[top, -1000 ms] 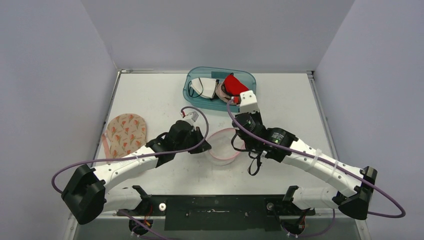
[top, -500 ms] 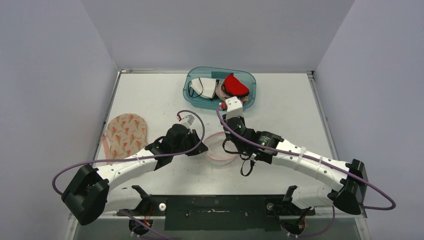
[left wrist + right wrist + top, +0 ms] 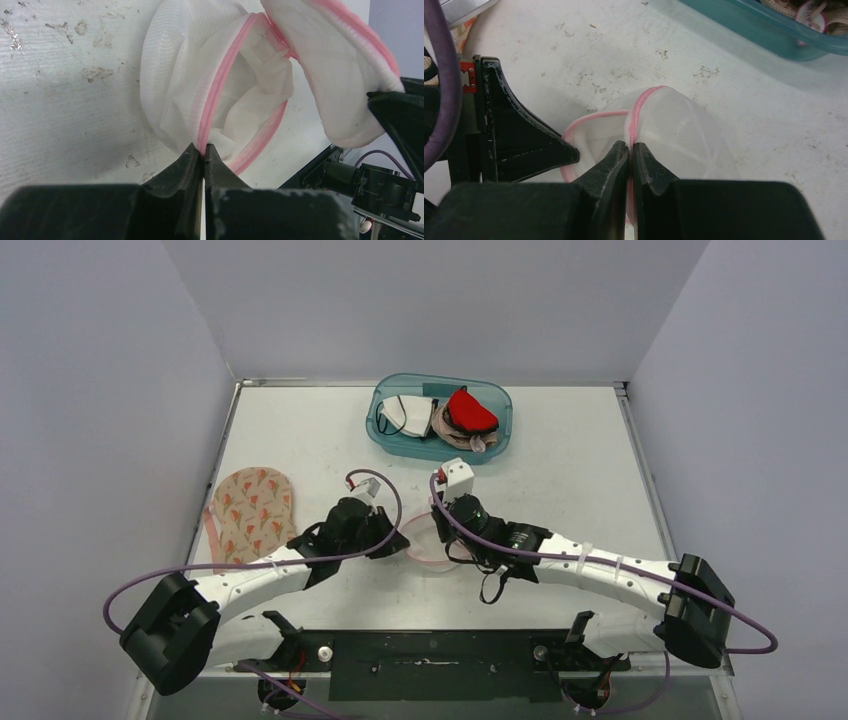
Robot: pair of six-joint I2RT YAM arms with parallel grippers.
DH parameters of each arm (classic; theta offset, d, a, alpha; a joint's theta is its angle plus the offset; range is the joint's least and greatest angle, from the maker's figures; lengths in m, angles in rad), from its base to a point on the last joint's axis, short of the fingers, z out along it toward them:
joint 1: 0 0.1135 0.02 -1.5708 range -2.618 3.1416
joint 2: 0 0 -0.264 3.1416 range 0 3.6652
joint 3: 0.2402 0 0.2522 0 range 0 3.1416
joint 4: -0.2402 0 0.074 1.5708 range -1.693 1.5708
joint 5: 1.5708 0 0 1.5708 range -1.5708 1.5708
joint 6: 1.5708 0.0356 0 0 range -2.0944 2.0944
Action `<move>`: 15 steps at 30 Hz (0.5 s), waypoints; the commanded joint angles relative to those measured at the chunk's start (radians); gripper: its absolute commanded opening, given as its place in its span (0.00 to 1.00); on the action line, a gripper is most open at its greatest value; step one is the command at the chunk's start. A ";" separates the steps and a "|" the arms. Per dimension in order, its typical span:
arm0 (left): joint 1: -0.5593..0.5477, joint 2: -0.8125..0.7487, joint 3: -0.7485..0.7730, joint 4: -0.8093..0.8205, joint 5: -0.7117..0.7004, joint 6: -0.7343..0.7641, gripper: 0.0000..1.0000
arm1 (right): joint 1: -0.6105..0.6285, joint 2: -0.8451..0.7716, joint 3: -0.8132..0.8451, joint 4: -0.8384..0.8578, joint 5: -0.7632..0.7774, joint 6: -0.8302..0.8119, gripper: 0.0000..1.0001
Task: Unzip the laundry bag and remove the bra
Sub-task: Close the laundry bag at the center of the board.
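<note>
Laundry bag [image 3: 432, 542] lies near the middle of our big white table [image 3: 580, 465], with gray walls [image 3: 430, 300] all around. Our left gripper [image 3: 204, 148] pinches its pink edge [image 3: 220, 90] at 9 o'clock. Our right gripper [image 3: 630, 146] pinches it at 12 o'clock.

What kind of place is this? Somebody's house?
Probably a robot lab booth, not a house: bare grey walls box in a scuffed white table, two robot arms are bolted at its edge, and the left pincer and right pincer pinch a mesh laundry bag.
</note>
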 commanded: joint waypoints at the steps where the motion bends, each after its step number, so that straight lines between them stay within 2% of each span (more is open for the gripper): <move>1: 0.008 -0.031 -0.016 0.095 -0.012 -0.016 0.00 | 0.013 0.035 -0.034 0.166 -0.074 0.037 0.05; 15: 0.011 -0.026 -0.072 0.147 -0.008 -0.030 0.00 | 0.016 0.182 -0.061 0.317 -0.194 0.189 0.05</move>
